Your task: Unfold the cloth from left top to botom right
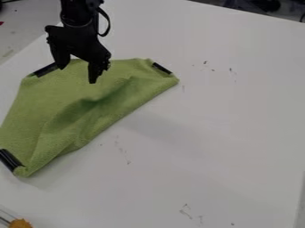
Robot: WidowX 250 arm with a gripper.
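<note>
Nearest me, the green cloth point(65, 95) narrows to a bunched corner by a black strip point(10, 160) on the white desk point(208, 133); its lower edge slants up and away to the right. Farther back, the hand point(77, 75) is over the cloth's far side, fingers apart. I judge I'm at the grasp: I'd lower straight down, pinch only the upper layer, raise it slightly, then sweep low towards bottom right and release once it's flat. Pinching both layers would drag everything; so might snagging the far-left strip point(45, 70) or far-right strip point(161, 68). I can read no label or writing.
</note>
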